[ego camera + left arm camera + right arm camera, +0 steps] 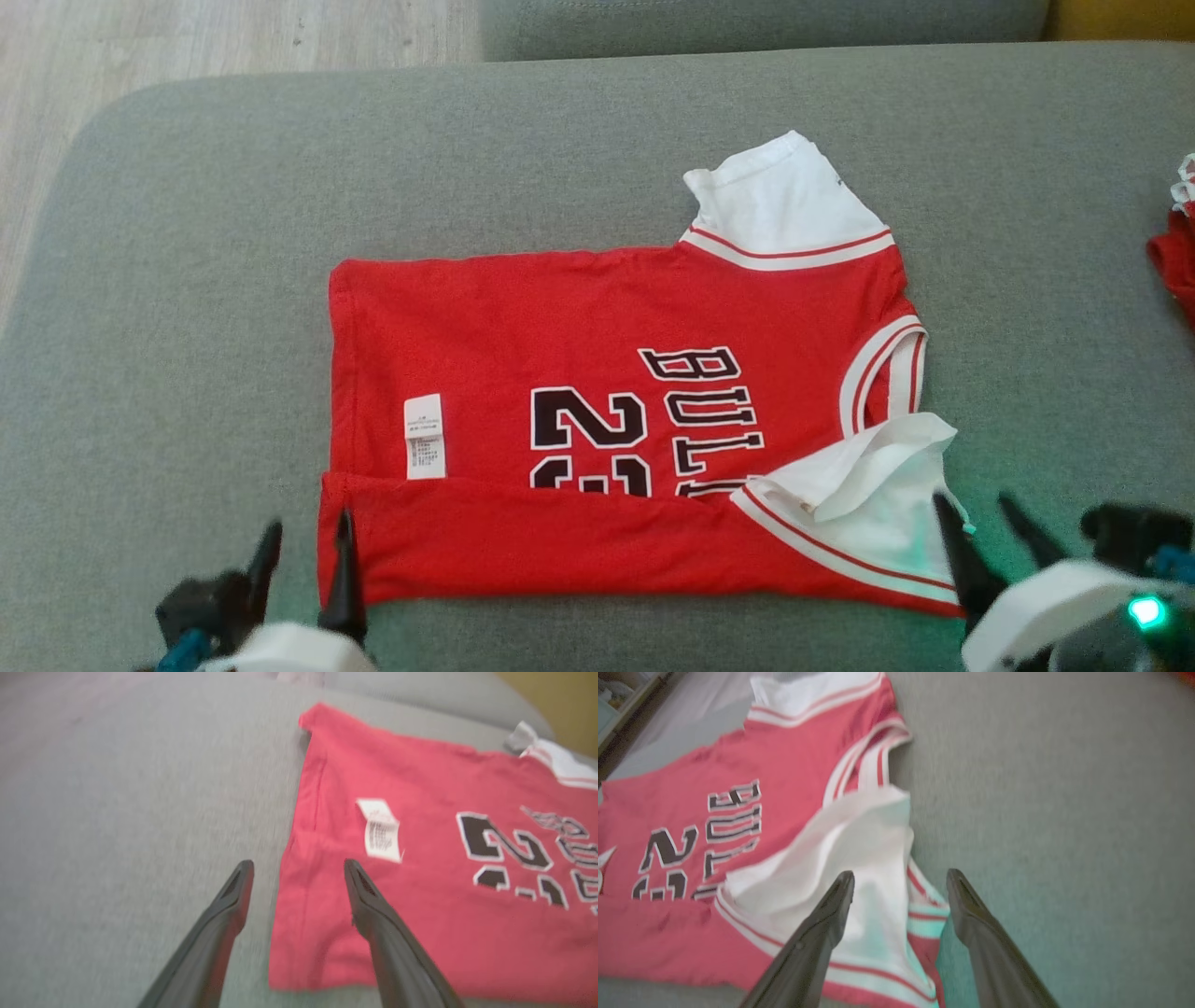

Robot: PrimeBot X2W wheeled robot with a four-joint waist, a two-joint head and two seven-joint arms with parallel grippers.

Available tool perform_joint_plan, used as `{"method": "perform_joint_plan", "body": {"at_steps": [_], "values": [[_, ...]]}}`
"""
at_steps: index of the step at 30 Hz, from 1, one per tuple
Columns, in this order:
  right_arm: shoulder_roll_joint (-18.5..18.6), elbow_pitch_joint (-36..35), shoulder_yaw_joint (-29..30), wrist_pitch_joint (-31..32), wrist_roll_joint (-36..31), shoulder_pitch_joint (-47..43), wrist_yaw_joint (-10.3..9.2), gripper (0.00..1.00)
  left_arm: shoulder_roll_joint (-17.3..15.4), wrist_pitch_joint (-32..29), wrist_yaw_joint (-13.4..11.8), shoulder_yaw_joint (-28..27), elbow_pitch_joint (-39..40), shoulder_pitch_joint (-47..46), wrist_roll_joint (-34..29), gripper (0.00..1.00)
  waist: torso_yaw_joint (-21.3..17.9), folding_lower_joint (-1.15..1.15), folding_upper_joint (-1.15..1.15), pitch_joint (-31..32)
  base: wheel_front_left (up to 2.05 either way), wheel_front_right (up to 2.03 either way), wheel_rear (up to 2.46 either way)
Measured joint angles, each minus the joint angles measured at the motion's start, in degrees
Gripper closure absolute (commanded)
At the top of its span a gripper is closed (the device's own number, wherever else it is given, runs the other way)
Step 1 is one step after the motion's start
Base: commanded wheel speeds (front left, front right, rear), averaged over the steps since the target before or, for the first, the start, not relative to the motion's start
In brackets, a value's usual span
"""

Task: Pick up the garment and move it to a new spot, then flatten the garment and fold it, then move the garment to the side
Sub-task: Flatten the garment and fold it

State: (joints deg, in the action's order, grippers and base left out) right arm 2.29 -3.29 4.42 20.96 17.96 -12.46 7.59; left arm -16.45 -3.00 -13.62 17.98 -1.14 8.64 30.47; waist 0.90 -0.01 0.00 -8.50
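You are looking at a home, most likely a living room. The work surface is a wide grey upholstered seat cushion (187,280) with rounded corners, covered in sofa fabric rather than a bench top. A second grey cushion (747,23) sits along its far edge, and pale wood-look flooring (187,56) shows past the far left corner. Household laundry lies on the seat — a red basketball jersey (579,308) and another red garment (1174,266) at the right edge.

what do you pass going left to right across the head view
left hand → care label → printed 23 → right hand → other red cloth at the right edge
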Motion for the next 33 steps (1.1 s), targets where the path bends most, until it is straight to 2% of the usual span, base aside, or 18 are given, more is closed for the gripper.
{"method": "perform_joint_plan", "body": {"at_steps": [7, 16, 24, 27, 33], "values": [[0.01, -6.57, -0.43, -8.71, -4.46, 6.98, 0.00, 0.00, 0.63, 7.60, -1.83, 0.38, 2.55, -7.78, -7.20, 0.00, -0.23, 0.01, 0.00, -0.26, 0.00, 0.00, 0.00], [0.42, -12.01, -2.43, -10.40, -6.46, 11.13, 0.00, 0.00, 0.48, 7.70, -3.11, 0.83, 3.21, -12.43, -10.46, 0.00, -1.27, 0.01, 0.00, -0.36, 0.00, 0.00, 0.00], [0.53, -12.71, -2.44, -9.91, -6.44, 12.04, 0.00, 0.00, 0.09, 5.99, -3.37, 1.86, 2.09, -14.15, -10.96, 0.00, -1.23, 0.01, 0.00, -1.78, 0.00, 0.00, 0.00], [0.53, -12.79, -2.43, -9.92, -6.32, 12.27, 0.00, 0.00, -0.21, 4.91, -1.71, 1.87, -0.15, -17.78, -10.50, 0.00, -1.03, 0.01, 0.00, -3.15, 0.00, 0.00, 0.00], [0.57, -12.41, -2.98, -10.04, -5.30, 16.45, 0.00, 0.00, -0.62, 0.87, 3.90, 0.51, -10.80, -30.84, -5.81, 0.00, -1.04, 0.02, 0.00, -7.39, 0.00, 0.00, 0.00]]}}
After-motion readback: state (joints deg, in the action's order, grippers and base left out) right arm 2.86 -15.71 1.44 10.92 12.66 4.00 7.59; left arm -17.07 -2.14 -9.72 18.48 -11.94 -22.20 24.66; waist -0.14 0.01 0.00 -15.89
